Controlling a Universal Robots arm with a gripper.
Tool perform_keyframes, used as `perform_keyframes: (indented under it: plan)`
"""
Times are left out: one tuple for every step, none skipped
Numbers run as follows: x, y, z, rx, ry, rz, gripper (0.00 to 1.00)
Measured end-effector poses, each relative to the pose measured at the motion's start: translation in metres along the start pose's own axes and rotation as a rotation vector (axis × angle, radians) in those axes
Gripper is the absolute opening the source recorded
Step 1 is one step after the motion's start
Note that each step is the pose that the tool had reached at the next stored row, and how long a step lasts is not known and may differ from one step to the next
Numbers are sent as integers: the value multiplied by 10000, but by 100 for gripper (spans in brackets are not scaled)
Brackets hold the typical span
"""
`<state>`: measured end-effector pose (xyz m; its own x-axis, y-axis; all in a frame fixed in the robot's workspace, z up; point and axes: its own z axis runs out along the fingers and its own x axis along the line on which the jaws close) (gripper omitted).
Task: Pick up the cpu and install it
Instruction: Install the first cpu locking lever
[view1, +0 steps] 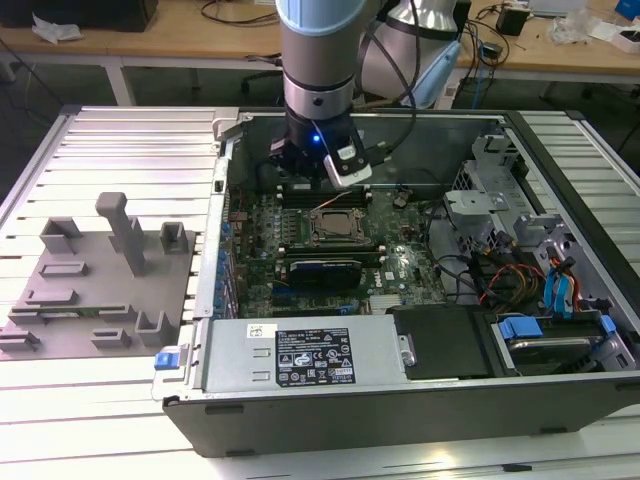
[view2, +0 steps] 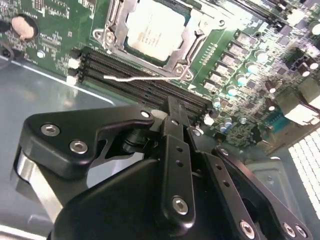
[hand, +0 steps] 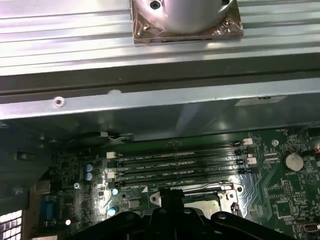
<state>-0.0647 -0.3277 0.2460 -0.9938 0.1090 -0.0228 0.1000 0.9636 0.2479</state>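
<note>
Cpu (view2: 155, 30) sits in socket (view1: 335, 225), exterior view's centre; memory slots (view2: 140, 82) lie near my jaws; their opening I cannot tell.

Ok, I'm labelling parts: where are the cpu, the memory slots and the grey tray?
cpu (view2: 152, 30), second wrist view, metal top.
memory slots (hand: 180, 167), first wrist view, middle slot.
grey tray (view1: 105, 288), exterior view, flat base.
</note>
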Motion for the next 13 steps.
perform_keyframes:
  plan:
    - [-34, -4, 34, 0, -10, 39, 11]
    - [-80, -7, 66, 2, -14, 57, 11]
    - [-105, -8, 82, 1, -17, 67, 11]
    - [-135, -12, 108, 2, -26, 106, 11]
    - [-146, -16, 128, 5, -47, 185, 11]
    - [-145, -21, 147, 10, -102, 406, 11]
    - [-145, -26, 168, 18, -199, 782, 11]
    - [-145, -30, 188, 26, -294, 1150, 11]
    - [-144, -21, 200, 29, -308, 1211, 11]
    - [-142, -11, 209, 29, -313, 1226, 11]
    - [-140, 7, 220, 28, -316, 1235, 11]
    - [-139, 20, 228, 28, -317, 1238, 11]
    - [-138, 29, 234, 28, -317, 1241, 11]
